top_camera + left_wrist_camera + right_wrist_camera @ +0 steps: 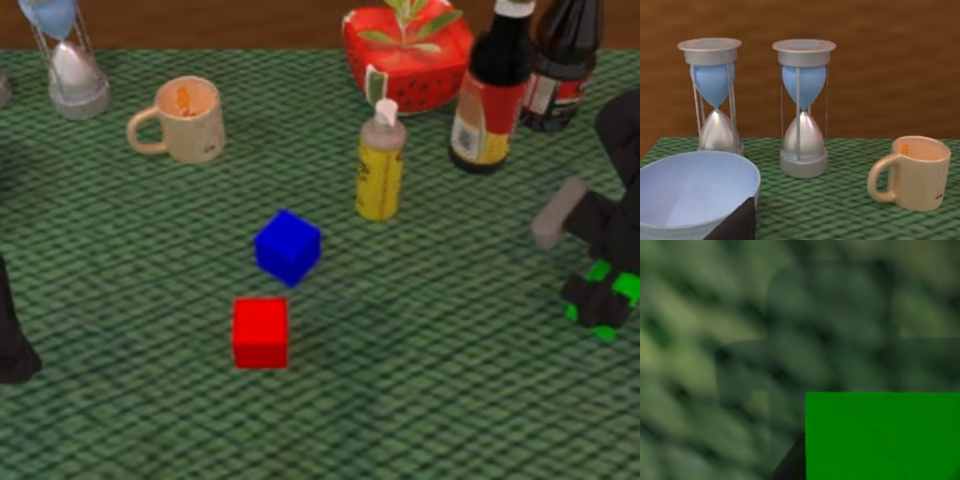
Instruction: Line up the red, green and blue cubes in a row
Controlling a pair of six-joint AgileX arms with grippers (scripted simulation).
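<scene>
Two cubes, red cube (261, 332) and blue cube (288, 245), sit mid-worktop, while the right gripper (601, 300) fingers grip the green cube (603, 292) at the right edge. Left arm is parked at the left edge. Risk: a misaligned release could nudge the others. Green woven cloth (450, 380) covers the worktop, with a brown wall (880, 75) behind.

I can read no text anywhere: the labels on the yellow bottle (380, 172) and the two dark bottles (492, 90) at one o'clock are illegible.
</scene>
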